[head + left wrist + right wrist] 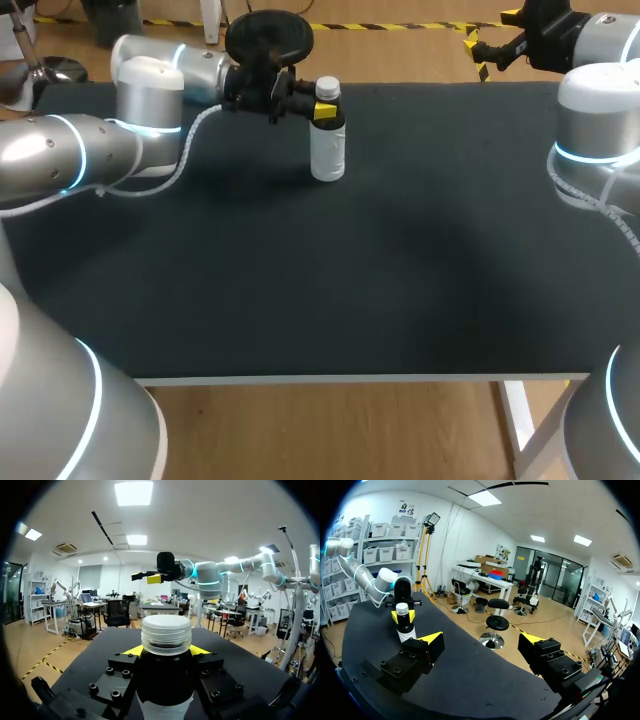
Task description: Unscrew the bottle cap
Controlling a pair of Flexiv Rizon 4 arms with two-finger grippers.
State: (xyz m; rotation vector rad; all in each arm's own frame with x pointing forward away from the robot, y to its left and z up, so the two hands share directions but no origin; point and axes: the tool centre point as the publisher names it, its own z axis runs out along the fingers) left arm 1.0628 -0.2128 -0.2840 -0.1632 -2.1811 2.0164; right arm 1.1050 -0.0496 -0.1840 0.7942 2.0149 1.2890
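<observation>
A white bottle (328, 150) with a dark shoulder and a white ribbed cap (327, 88) stands upright at the back of the black table, left of the middle. My left gripper (320, 110) comes in level from the left and is shut on the bottle's dark shoulder just under the cap. In the left wrist view the cap (166, 634) rises between the yellow tips, which press the bottle (165, 680) from both sides. My right gripper (478, 52) hangs open over the table's back right edge, far from the bottle (406, 627) and holding nothing.
The black table top (400, 260) stretches bare from the bottle to the white front edge (350, 379). My right arm's base link (595, 130) stands at the right side.
</observation>
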